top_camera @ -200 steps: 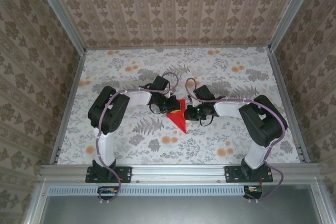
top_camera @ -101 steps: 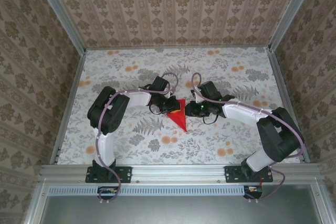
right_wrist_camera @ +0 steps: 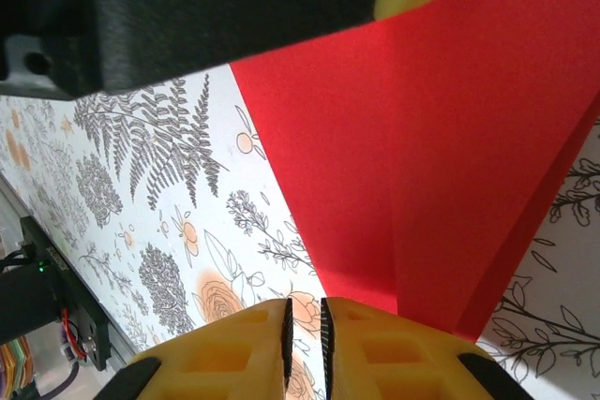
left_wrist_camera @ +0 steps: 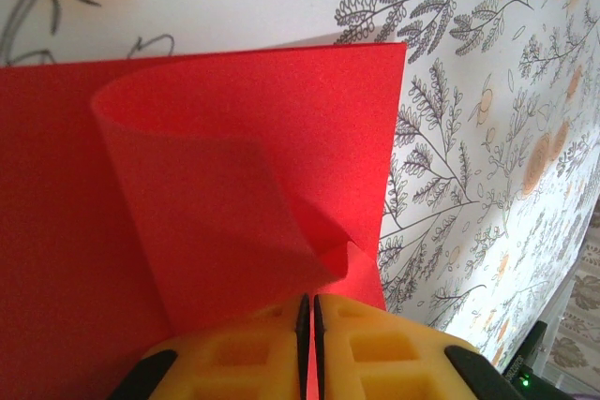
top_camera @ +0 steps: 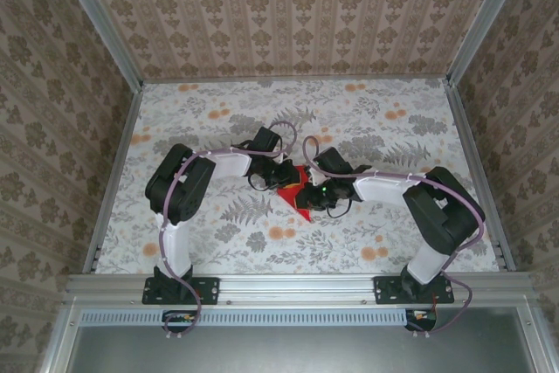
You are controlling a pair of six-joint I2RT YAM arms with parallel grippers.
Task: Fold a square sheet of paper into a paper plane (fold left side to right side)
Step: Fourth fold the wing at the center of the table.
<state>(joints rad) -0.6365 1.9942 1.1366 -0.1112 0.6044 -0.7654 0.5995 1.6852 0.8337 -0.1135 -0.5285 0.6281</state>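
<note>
Two claws report: my left claw (left_wrist_camera: 309, 302) is pinched shut on a curled flap of the red paper (left_wrist_camera: 234, 138) lying mid-table, and my right claw (right_wrist_camera: 304, 304), nearly closed and empty, has that paper at its 1 o'clock.

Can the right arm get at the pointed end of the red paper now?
Probably yes: the right gripper hangs beside the tip of the red paper, over tablecloth, nothing between; the left gripper pinches another flap.
</note>
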